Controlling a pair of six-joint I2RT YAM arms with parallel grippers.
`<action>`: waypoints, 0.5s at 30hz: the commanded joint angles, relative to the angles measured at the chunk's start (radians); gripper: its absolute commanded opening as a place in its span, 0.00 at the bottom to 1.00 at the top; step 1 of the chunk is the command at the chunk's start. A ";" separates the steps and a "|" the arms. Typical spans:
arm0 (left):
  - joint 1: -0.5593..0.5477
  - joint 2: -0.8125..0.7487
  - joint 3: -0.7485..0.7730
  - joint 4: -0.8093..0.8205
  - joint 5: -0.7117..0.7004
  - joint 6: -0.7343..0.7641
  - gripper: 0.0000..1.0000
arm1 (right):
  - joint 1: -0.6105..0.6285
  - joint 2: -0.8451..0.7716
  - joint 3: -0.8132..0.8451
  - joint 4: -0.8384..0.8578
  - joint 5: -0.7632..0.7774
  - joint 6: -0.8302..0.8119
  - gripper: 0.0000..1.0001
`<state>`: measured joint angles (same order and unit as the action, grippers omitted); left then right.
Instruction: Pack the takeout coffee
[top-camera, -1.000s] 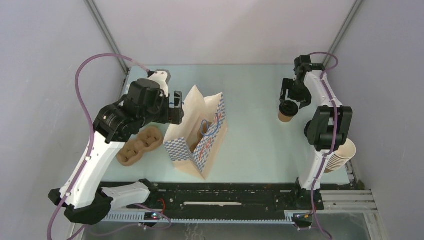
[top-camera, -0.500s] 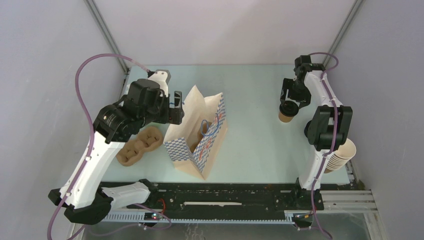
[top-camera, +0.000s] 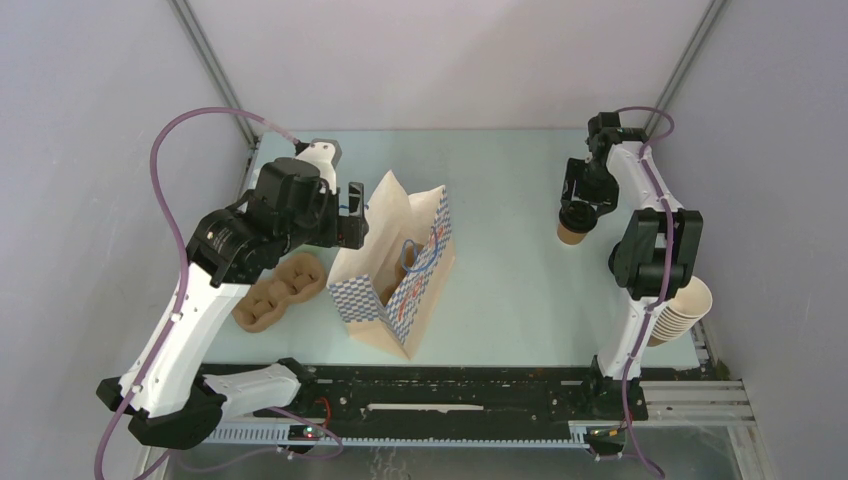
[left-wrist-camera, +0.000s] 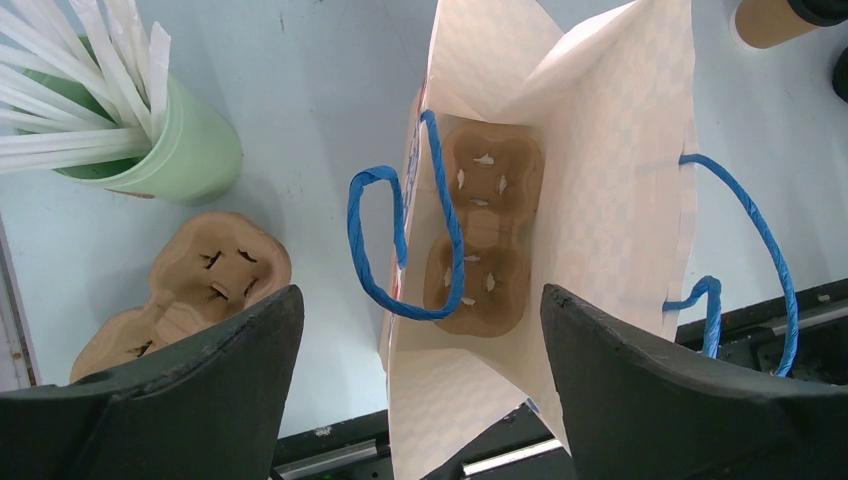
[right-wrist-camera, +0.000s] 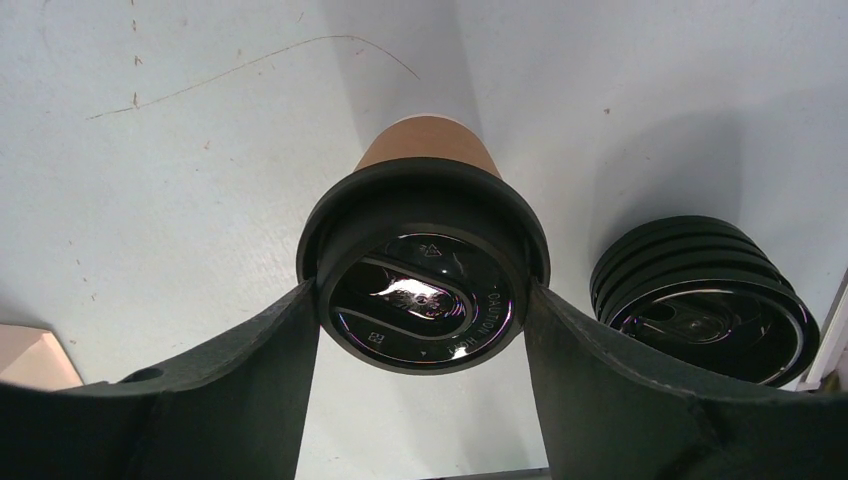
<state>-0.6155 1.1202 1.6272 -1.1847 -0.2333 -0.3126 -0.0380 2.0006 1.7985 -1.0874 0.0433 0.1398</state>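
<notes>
The takeout coffee (top-camera: 572, 230), a tan paper cup with a black lid (right-wrist-camera: 422, 290), stands on the table at the far right. My right gripper (right-wrist-camera: 422, 305) is above it with a finger pressed against each side of the lid; it also shows in the top view (top-camera: 581, 203). The checkered paper bag (top-camera: 400, 290) stands open at centre-left, with a brown cup carrier (left-wrist-camera: 485, 235) on its bottom. My left gripper (left-wrist-camera: 420, 400) is open and empty, hovering above the bag's mouth; in the top view it (top-camera: 352, 217) is at the bag's left edge.
A second brown carrier (top-camera: 280, 290) lies left of the bag. A pale green cup of white sticks (left-wrist-camera: 170, 150) stands behind it. A stack of black lids (right-wrist-camera: 705, 300) sits right beside the coffee. A stack of lidless tan cups (top-camera: 680, 310) is at the near right.
The right gripper has shifted slightly and its fingers have narrowed onto the coffee's lid. The cup stays in place. The left arm has not moved.
</notes>
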 joint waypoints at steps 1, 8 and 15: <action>0.009 -0.005 0.062 0.010 -0.021 0.011 0.93 | 0.005 -0.021 0.012 0.012 -0.011 0.003 0.72; 0.056 0.046 0.127 -0.023 -0.071 -0.056 0.97 | 0.032 -0.125 -0.021 0.028 -0.063 0.019 0.52; 0.063 0.240 0.292 -0.009 -0.113 -0.018 1.00 | 0.133 -0.317 -0.134 0.083 -0.179 0.070 0.49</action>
<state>-0.5583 1.2621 1.8408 -1.2228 -0.3111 -0.3473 0.0311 1.8328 1.6997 -1.0492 -0.0372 0.1650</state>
